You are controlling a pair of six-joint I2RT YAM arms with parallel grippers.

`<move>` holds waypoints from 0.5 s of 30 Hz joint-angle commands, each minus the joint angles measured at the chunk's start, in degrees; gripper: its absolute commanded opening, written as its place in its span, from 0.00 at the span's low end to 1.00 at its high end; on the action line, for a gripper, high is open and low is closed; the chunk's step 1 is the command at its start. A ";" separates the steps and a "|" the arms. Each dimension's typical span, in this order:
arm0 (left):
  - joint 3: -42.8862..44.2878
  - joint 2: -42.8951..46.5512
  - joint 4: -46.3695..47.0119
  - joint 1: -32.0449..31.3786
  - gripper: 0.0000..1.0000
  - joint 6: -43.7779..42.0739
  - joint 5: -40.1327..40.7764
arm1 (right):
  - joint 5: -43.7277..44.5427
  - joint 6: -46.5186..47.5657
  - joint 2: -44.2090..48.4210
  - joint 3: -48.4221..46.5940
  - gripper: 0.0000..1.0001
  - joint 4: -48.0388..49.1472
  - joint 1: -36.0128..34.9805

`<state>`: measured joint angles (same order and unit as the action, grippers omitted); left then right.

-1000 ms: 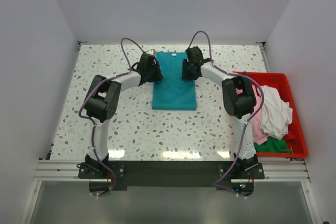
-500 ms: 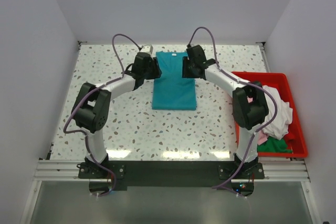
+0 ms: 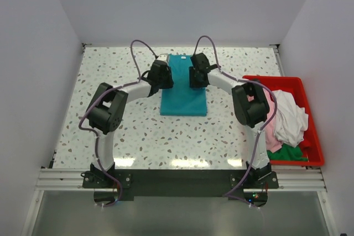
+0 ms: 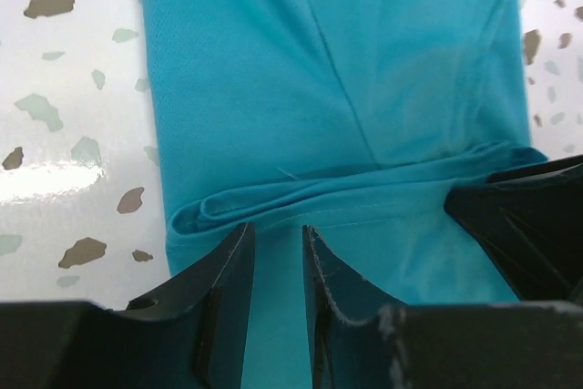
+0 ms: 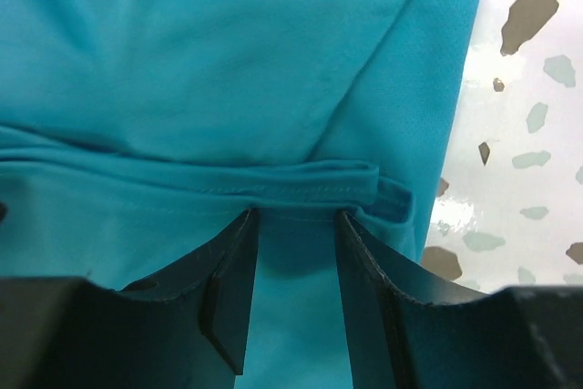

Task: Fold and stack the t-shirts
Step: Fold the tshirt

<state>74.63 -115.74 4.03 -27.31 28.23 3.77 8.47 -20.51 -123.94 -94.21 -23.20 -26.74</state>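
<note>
Speckled terrazzo tabletop (image 3: 232, 131) spreads beneath me, and the teal t-shirt (image 3: 183, 95) lies on its far middle, folded into a narrow strip between my arms. My left pincer (image 4: 278, 236) and right pincer (image 5: 296, 218) sit at its sides, about midway along, jaws part-spread with cloth filling each gap. Whether either truly pinches a layer I cannot tell. If one side catches fewer layers, I judge the rolled hem would drag crooked and skew the fold. Its long axis runs straight away from my bases; the neck is at the far end.
</note>
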 commanded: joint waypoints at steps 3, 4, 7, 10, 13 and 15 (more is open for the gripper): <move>2.98 -4.75 1.24 0.59 0.31 -0.64 3.08 | 1.90 0.39 -2.36 -1.85 0.43 -1.32 2.13; 2.80 -4.93 0.89 0.59 0.29 -0.11 3.69 | 1.81 0.21 -1.92 -0.54 0.43 -0.97 2.22; 2.10 -5.55 -1.65 0.77 0.25 2.62 6.51 | 1.29 -0.14 -1.22 1.74 0.43 -0.09 2.40; 0.08 -4.76 -2.01 0.68 0.24 4.02 7.56 | 0.15 -0.58 -0.16 4.03 0.43 0.44 2.40; -1.76 -3.18 -3.59 0.59 0.24 5.34 8.53 | -1.26 -1.28 1.33 6.67 0.43 1.05 2.31; -4.48 -0.90 -3.68 0.33 0.24 6.13 9.15 | -3.09 -2.42 3.43 8.86 0.43 2.02 2.13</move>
<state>74.28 -119.35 4.86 -27.11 32.45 9.02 7.55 -21.28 -123.02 -89.49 -18.74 -24.69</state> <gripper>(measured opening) 0.242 0.430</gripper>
